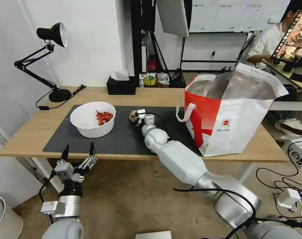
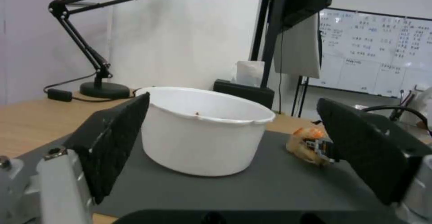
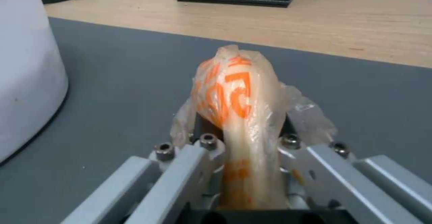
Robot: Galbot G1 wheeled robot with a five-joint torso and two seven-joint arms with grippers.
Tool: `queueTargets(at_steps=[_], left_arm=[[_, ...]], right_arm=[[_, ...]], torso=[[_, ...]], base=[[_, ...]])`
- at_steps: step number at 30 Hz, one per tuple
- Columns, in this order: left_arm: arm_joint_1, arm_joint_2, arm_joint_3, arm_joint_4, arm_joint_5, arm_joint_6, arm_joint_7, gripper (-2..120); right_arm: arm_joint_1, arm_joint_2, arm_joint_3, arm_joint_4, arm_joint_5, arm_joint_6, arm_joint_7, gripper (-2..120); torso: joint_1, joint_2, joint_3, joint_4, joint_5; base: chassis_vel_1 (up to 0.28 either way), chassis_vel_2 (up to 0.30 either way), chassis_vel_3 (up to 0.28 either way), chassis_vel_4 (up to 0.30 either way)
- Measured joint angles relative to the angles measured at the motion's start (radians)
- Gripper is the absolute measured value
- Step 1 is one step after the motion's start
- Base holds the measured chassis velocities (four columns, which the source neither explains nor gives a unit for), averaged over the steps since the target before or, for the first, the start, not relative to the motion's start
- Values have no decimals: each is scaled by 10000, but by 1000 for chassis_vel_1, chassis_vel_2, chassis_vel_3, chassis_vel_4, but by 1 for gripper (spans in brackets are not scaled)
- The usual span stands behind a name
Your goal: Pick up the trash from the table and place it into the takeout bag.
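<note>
**Worktop: one piece of trash, one bowl, one bag**

On my worktop [image 1: 31, 132], the right hand [image 1: 136, 116] is clamped on the single crumpled plastic bag; its wrist view reveals orange print. One bowl [image 1: 92, 119] sits beside it. Left hand [image 1: 78, 151] spread, above worktop height. One takeout bag [image 1: 230, 113] beyond.

Even, bright indoor light with soft shadows; both wrist views are slightly blurred, head view sharp.

Black desk lamp [image 1: 52, 33] far left – black tissue box [image 1: 121, 86] at back edge
</note>
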Motion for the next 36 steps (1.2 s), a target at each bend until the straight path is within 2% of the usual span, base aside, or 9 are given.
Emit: queueTargets(at_steps=[9, 17, 25, 36], left_arm=[[-37, -5, 4, 17, 0, 0, 0, 100], [-54, -1, 5, 20, 0, 0, 0, 100], [-36, 21, -6, 0, -6, -1, 0, 100], [14, 28, 17, -44, -11, -1, -4, 100]], right_arm=[[-1, -38, 6, 127, -57, 27, -5, 7], [-108, -347, -4, 775, -195, 31, 13, 7], [-388, -894, 21, 1815, -265, 52, 37, 7], [-775, -1869, -12, 3873, -256, 82, 40, 7]], torso=[[0, 0, 0, 0, 0], [0, -2, 0, 0, 0], [0, -1, 0, 0, 1], [0, -1, 0, -1, 1]], base=[[0, 0, 0, 0], [0, 0, 0, 0], [0, 0, 0, 0], [0, 0, 0, 0]])
